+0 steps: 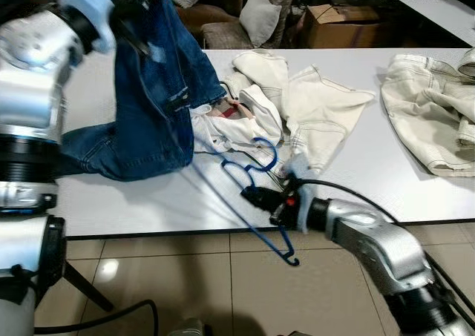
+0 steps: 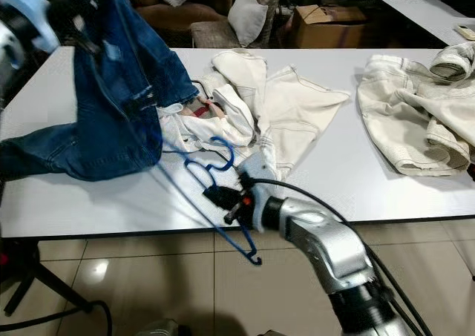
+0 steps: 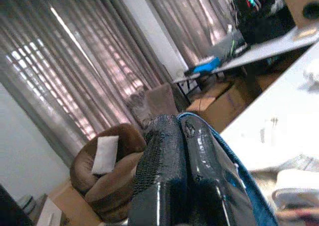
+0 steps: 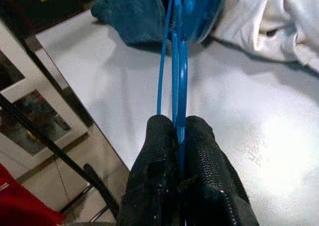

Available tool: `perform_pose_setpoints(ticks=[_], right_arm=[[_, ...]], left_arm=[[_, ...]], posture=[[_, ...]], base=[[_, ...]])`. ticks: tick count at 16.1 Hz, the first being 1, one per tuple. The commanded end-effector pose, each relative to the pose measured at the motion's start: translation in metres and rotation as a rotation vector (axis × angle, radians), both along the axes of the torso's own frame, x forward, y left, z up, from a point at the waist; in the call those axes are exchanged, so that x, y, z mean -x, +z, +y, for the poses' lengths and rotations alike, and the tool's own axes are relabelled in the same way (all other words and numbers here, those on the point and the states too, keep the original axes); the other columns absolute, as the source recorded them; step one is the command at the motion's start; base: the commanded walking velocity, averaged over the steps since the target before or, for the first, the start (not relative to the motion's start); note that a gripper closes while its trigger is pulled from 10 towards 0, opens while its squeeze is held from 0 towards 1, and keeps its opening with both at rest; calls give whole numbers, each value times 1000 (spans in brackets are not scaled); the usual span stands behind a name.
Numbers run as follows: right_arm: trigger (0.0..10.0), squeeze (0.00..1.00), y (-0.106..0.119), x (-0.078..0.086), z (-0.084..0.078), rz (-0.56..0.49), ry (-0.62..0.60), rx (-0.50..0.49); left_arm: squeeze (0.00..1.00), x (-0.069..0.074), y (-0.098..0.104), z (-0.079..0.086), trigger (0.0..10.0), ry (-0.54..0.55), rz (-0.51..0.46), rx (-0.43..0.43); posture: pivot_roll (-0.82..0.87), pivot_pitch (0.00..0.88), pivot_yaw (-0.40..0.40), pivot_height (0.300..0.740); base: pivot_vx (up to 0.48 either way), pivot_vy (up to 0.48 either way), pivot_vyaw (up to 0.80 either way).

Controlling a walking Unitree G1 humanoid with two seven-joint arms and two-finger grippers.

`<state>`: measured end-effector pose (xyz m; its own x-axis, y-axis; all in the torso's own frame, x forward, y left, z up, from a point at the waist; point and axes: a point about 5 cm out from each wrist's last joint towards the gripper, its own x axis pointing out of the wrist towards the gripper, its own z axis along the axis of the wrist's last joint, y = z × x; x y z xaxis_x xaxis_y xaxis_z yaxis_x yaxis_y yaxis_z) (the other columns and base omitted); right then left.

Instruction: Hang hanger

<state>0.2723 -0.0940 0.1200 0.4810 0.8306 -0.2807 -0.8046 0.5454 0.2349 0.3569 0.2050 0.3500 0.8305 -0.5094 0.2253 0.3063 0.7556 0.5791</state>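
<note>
A thin blue hanger (image 1: 256,195) slants across the white table's front edge, its lower end hanging over the floor. My right gripper (image 1: 256,196) is shut on the hanger near its hook; in the right wrist view the fingers (image 4: 158,161) pinch the blue wire (image 4: 180,86). My left gripper (image 3: 187,131) is raised at the upper left, shut on the waist of blue jeans (image 1: 159,99). The jeans hang down from it and their leg trails onto the table. The hanger's far end runs in under the jeans.
White clothes (image 1: 289,106) lie heaped mid-table behind the hanger, and cream trousers (image 1: 430,113) lie at the right end. The table edge (image 1: 185,228) runs along the front over tiled floor. A tripod leg (image 1: 85,288) stands at the lower left. Sofa, cushions and boxes are behind.
</note>
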Motion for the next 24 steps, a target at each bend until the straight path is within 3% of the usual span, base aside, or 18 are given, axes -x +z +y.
perform_pose_setpoints(ticks=[1, 4, 6, 8, 11, 13, 16, 18, 19, 20, 22, 24], right_arm=[[10000, 0, 2, -3, 2, -14, 13, 10], [10000, 0, 0, -14, 5, 1, -12, 25], [10000, 0, -3, -26, 2, 71, -142, 15], [10000, 0, -4, -34, -5, 136, -273, -41], [10000, 0, 2, -45, -14, 169, -416, -140], [10000, 0, 42, -70, -38, 38, -637, -344], [10000, 0, 116, -83, -61, -224, -754, -620], [10000, 0, 140, -80, -58, -304, -700, -670], [10000, 0, 137, -78, -51, -289, -657, -647], [10000, 0, 131, -78, -47, -270, -639, -627], [10000, 0, 91, -69, -28, -113, -545, -441], [10000, 0, 53, -58, -33, 46, -597, -326]], left_arm=[[0, 7, 18, -5, 0, -37, -55, 9], [0, 13, 27, -13, 0, -73, -57, 31], [0, 20, 28, -22, 0, -151, -54, 11], [0, 21, 31, -17, 0, -107, -71, 15], [0, 19, 37, 6, 0, 18, -98, 28], [0, 21, 39, 54, 0, 275, -106, 28], [0, 30, 29, 95, 0, 472, -69, 18], [0, 36, -4, 109, 0, 529, 49, -9], [0, 40, -30, 107, 0, 504, 148, -5], [0, 42, -41, 105, 0, 484, 193, -1], [0, 57, -97, 76, 0, 356, 391, -23], [0, 67, -119, 62, 0, 338, 437, -32]], posture=[[7, 0, -3, 740], [9, 0, 2, 740], [6, 0, 6, 740], [6, 0, 4, 740], [5, 0, 6, 740], [3, 0, 6, 740], [-2, 0, 2, 740], [-5, 0, -2, 740], [-6, 0, -7, 740], [-6, 0, -8, 740], [-6, 0, -24, 740], [-5, 0, -34, 740]], base=[[0, 0, 0], [0, 0, 0], [0, 0, 0], [0, 0, 0], [0, 0, 0], [0, 0, 0], [0, 0, 0], [0, 0, 0], [0, 0, 0], [0, 0, 0], [0, 0, 0], [0, 0, 0]])
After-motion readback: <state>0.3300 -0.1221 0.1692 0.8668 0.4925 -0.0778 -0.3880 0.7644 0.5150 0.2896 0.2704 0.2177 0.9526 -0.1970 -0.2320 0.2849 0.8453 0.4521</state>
